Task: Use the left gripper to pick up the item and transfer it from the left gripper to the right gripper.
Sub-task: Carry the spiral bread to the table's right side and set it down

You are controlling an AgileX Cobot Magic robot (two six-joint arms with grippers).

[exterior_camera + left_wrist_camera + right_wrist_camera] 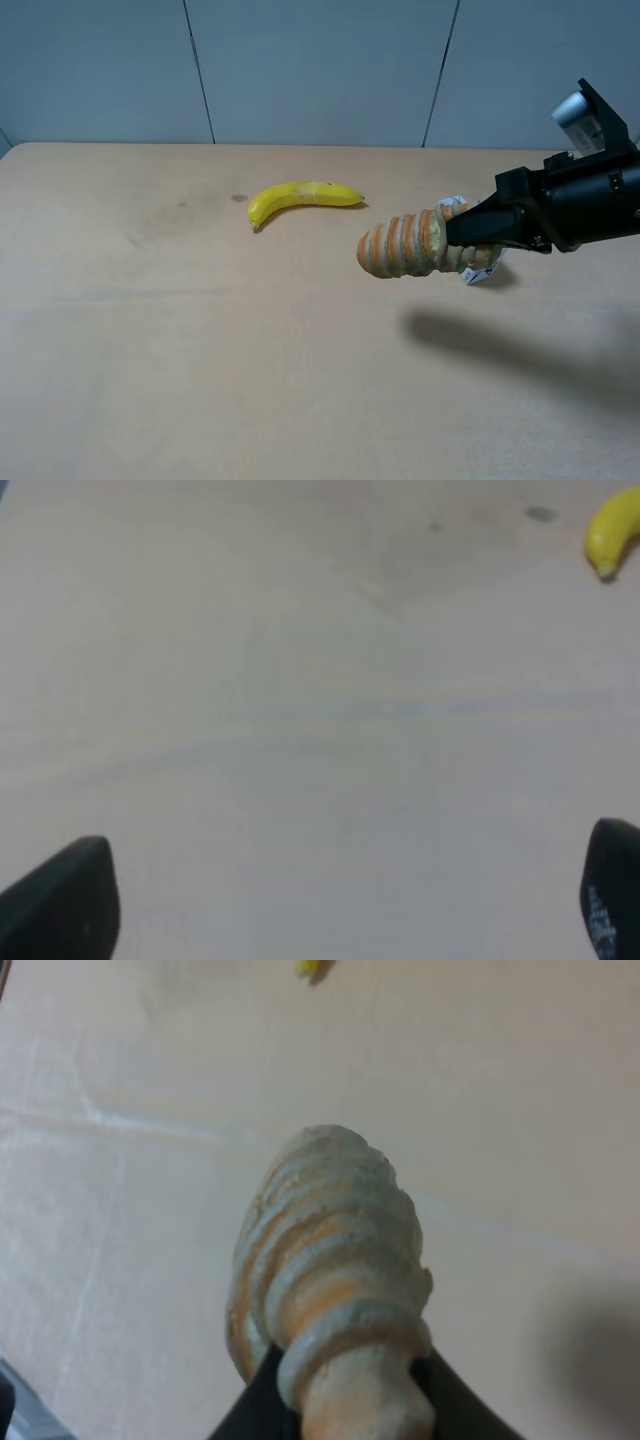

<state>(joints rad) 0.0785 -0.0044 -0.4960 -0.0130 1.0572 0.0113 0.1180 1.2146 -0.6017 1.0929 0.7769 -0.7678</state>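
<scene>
The right hand (pixel 458 232) reaches in from the right edge of the high view and is closed on one end of the roll (pixel 400 247), a ribbed tube of tan and orange rings. The roll sticks out level toward the left, just right of the middle of the frame, lifted clear of the desk (pixel 150 330), and a soft dark shadow lies on the wood below and to the right of it. Behind the held end a white packet (pixel 483 274) peeks out, mostly hidden by the roll and the black fingers. A yellow banana (pixel 300 197) lies on the desk in the upper middle of the frame, well apart from the roll. In the right wrist view the roll (pixel 330 1260) fills the centre, its near end pinched between two dark fingers (pixel 255 1410) at the bottom edge. The left hand (pixel 340 900) is out of the high view; its own camera shows its two black fingertips (pixel 65 905) spread wide at the bottom corners with only bare desk between them, and the banana's end in the upper right corner
</scene>
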